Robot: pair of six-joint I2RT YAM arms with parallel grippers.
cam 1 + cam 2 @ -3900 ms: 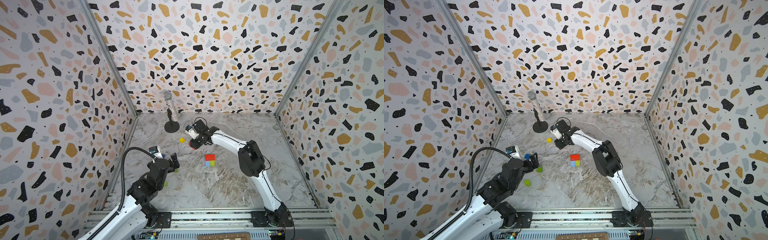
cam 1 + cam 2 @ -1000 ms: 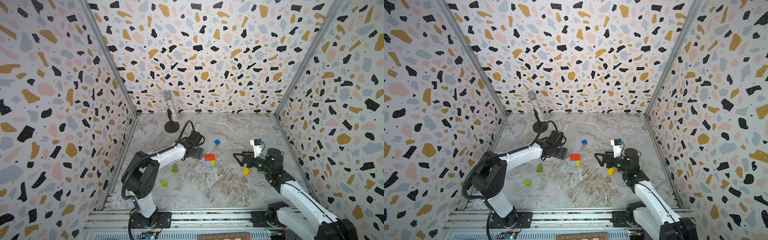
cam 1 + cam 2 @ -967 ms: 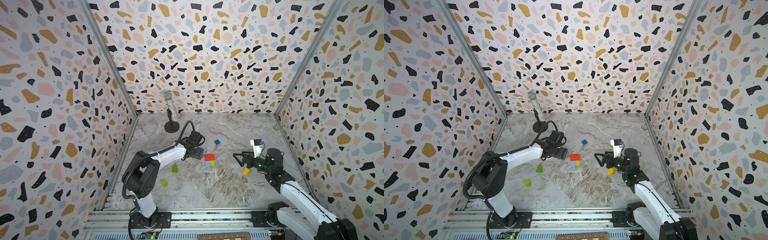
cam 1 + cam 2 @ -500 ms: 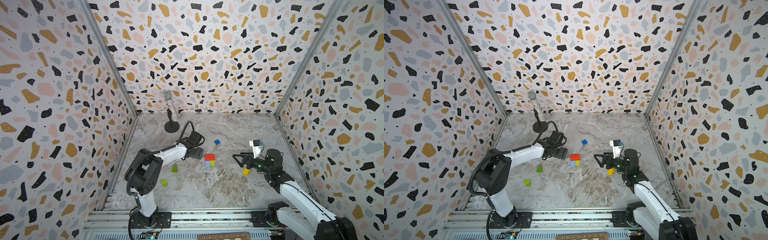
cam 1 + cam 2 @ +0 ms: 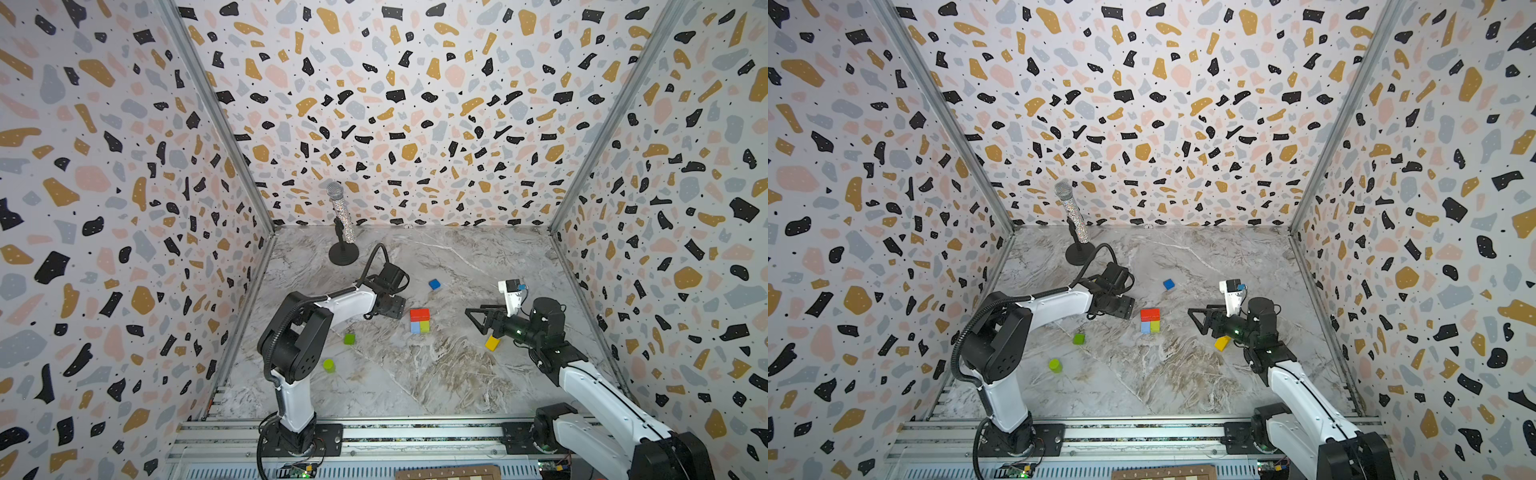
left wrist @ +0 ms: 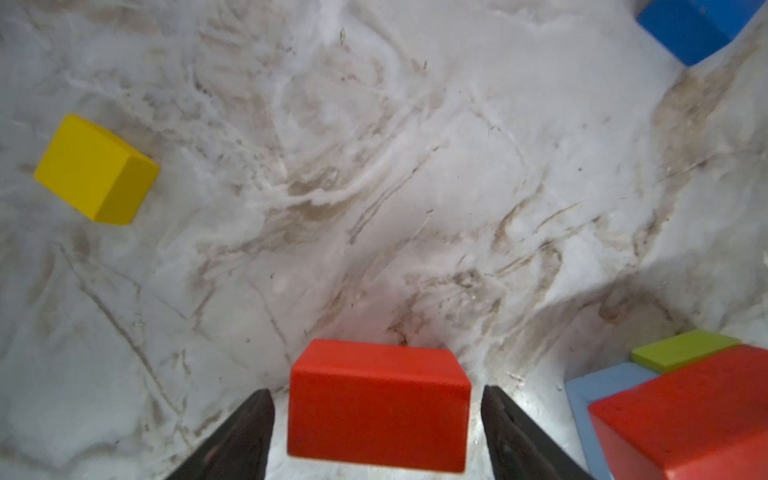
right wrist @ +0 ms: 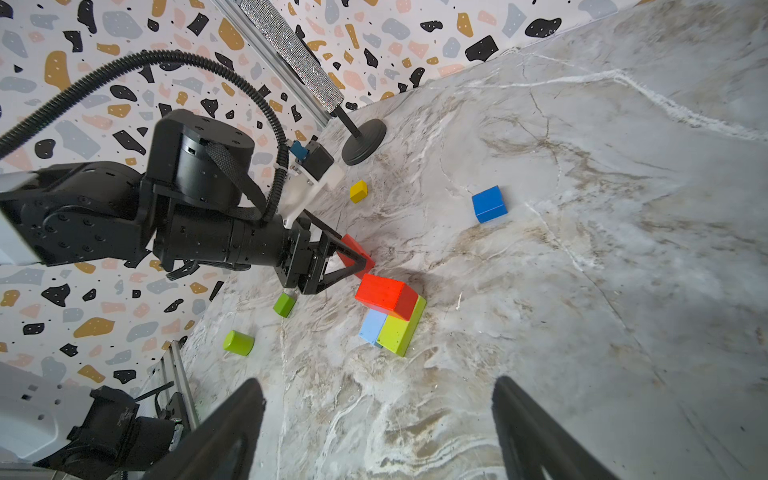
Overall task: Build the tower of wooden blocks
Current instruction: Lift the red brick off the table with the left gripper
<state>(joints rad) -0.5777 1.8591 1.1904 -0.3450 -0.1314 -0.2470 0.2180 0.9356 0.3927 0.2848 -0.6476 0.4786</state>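
Observation:
The tower [image 5: 419, 320] [image 5: 1150, 320] is a red brick lying on a light-blue and a lime-green block, also in the right wrist view [image 7: 388, 309]. My left gripper [image 5: 394, 308] [image 5: 1123, 309] [image 7: 360, 266] sits low just left of it. In the left wrist view it stands open [image 6: 377, 395] around a loose red block [image 6: 380, 415], with a gap on each side. My right gripper [image 5: 478, 322] [image 5: 1200, 322] [image 7: 378, 419] hangs open and empty to the tower's right. A yellow block [image 5: 492, 343] [image 5: 1222, 343] lies under that arm.
A blue cube [image 5: 434, 284] [image 7: 489, 204] lies behind the tower. A yellow cube [image 6: 95, 170] [image 7: 358, 191] lies beyond the left gripper. A green cube [image 5: 349, 338] and a green cylinder [image 5: 328, 365] lie front left. The glittery microphone [image 5: 343, 216] stands at the back left.
Four seconds ago the right arm reached toward the microphone and the left arm was drawn back. Over the last second the left elbow shifted slightly; both grippers kept their places.

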